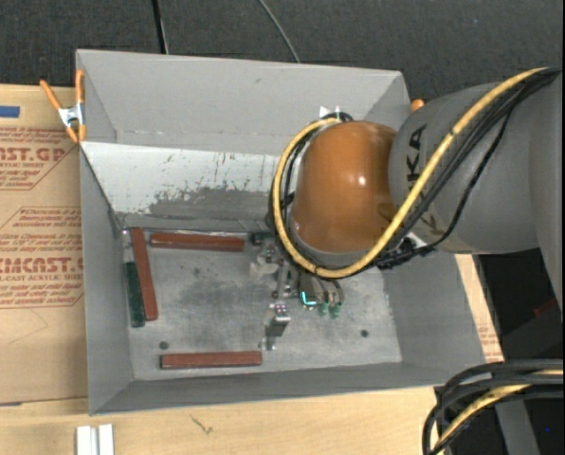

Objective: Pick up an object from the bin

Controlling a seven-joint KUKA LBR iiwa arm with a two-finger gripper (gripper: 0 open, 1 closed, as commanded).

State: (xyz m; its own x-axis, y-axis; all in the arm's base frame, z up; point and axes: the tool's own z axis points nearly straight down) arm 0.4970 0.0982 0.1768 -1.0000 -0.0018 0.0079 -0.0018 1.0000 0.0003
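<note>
A long brown stick (211,358) lies by the grey bin's (235,93) front wall. The hand (277,322) hangs near its right end; I cannot tell if it is open or closed. A second brown stick (197,242) lies at the back, a third brown stick (145,273) and a green stick (132,294) at the left.

Beyond the pale wooden tabletop (264,429), dark grey floor (377,17).

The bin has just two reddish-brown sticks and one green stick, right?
Not quite. The camera view shows three reddish-brown sticks: one at the back, one on the left and one at the front. There is one green stick, as you said.
</note>
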